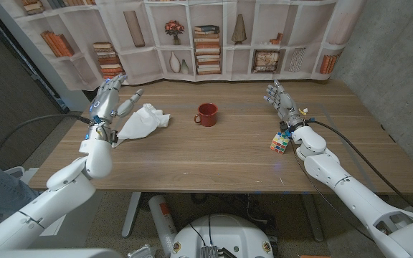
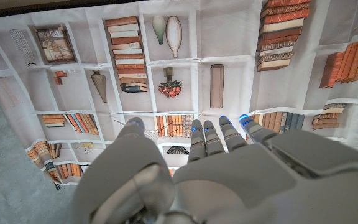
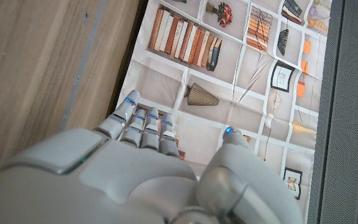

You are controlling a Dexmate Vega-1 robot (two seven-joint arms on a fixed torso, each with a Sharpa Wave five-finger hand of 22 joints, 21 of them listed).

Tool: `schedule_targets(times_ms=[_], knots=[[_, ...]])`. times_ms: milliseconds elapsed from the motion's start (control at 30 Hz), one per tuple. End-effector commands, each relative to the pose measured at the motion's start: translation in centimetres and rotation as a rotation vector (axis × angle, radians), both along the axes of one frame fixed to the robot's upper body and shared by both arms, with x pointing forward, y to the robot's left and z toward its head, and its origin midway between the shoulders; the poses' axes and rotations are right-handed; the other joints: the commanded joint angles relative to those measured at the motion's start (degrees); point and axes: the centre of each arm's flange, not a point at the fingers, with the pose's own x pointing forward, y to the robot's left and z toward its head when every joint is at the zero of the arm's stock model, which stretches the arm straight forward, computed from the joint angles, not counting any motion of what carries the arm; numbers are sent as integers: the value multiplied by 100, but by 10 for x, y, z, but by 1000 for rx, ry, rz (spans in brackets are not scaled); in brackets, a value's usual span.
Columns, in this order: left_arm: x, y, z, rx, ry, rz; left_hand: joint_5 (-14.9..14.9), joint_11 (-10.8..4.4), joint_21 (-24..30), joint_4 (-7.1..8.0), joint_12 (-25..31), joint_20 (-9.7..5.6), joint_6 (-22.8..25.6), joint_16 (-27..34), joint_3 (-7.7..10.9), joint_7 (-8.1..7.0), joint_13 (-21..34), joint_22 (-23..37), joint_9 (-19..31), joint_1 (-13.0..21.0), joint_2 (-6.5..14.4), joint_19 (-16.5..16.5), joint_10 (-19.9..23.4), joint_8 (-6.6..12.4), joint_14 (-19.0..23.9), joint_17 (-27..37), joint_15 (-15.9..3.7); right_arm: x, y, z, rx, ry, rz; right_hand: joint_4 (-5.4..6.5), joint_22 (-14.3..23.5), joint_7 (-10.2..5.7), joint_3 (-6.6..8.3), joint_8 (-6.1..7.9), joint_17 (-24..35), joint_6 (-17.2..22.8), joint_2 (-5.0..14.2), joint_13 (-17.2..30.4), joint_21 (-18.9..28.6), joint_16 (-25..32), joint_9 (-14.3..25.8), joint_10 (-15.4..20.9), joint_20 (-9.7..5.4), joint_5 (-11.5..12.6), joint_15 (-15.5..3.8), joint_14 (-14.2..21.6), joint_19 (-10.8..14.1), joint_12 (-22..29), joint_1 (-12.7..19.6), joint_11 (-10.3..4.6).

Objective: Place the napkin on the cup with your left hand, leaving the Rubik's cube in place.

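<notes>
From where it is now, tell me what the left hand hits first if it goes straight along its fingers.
Likely nothing on the table: the left hand points at the backdrop, with the napkin beside it, off that line. Depth is unclear.

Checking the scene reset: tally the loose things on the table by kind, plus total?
Napkin, white, crumpled: 1
Cup, red: 1
Rubik's cube: 1
Total: 3
</notes>
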Motion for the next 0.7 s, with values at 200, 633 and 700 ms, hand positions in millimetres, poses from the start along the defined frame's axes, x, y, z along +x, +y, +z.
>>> schedule_targets(times_ms=[200, 633, 700], knots=[[4, 1, 4, 21, 36, 33, 40, -18, -15, -44, -6, 28, -6, -25, 8, -2, 25, 24, 26, 107, -19, -66, -31, -35, -54, 13, -33, -3, 0, -1, 0, -3, -3, -42, 18, 0, 12, 12, 32, 61, 60, 34, -24, 12, 25, 46, -64, -6, -14, 55, 74, -19, 5, 8], [15, 3, 3, 32, 69, 38, 48, -21, -21, -69, -12, 44, -2, -25, 6, -4, 25, 25, 27, 143, -33, -73, -31, -43, -59, 14, -45, -5, 2, -4, 6, -2, -9, -49, 19, -7, 8, 10, 32, 59, 67, 34, -51, 12, 25, 39, -60, -8, -12, 60, 83, -24, 5, 3], [16, 4, 3, 30, 75, 38, 49, -31, -21, -73, -18, 46, -3, -26, 5, -5, 26, 25, 27, 148, -35, -74, -41, -45, -64, 14, -51, -5, 2, -4, 8, -2, -8, -50, 20, -3, 8, 9, 32, 59, 68, 34, -54, 11, 25, 42, -60, -8, -10, 60, 85, -24, 5, 3]])
